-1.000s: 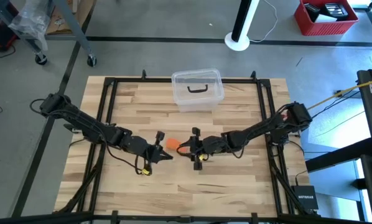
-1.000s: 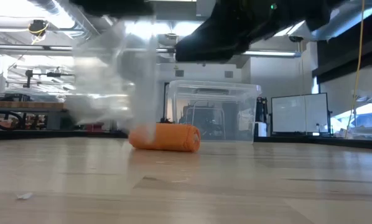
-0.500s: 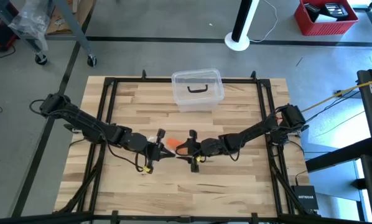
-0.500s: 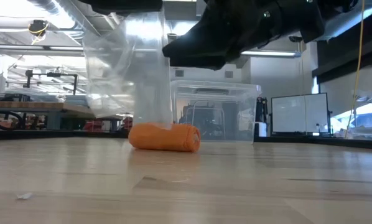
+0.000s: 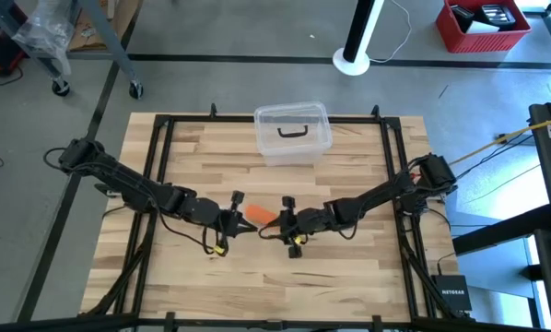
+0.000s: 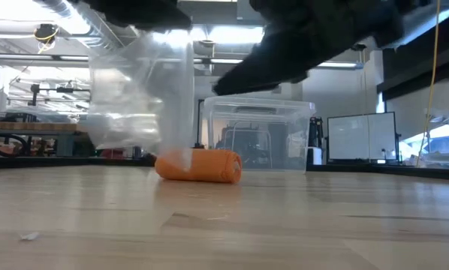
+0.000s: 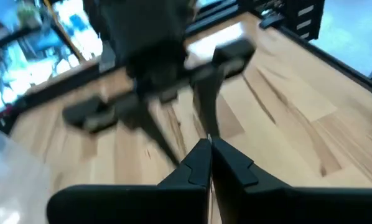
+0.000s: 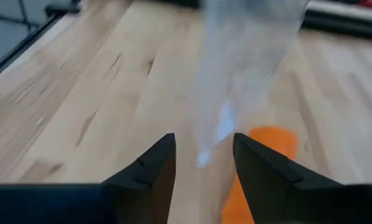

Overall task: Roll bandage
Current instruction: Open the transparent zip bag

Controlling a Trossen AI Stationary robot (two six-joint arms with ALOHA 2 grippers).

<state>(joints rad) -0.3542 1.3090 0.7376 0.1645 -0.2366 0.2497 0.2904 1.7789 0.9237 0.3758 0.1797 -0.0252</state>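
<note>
- Bandage (image 6: 199,166) rolled, lying on table (image 5: 349,267) between both grippers, in front of clear box (image 5: 293,132).
- Left gripper (image 7: 209,144) pinched together on clear wrapper (image 6: 146,97), hung above roll, likely for bagging.
- Right gripper (image 8: 201,146) fingers apart, facing wrapper, holding nothing.

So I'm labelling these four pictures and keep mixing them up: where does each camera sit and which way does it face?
High view: above, facing straight down on the wooden table; both dark arms show.
Low view: at table-top height, facing the rolled orange fabric bandage and clear plastic box; arms overhead.
Left wrist view: on the left arm, past its shut left hand.
Right wrist view: on the right arm, past its open right hand.
High, low and right wrist views share the bandage.
</note>
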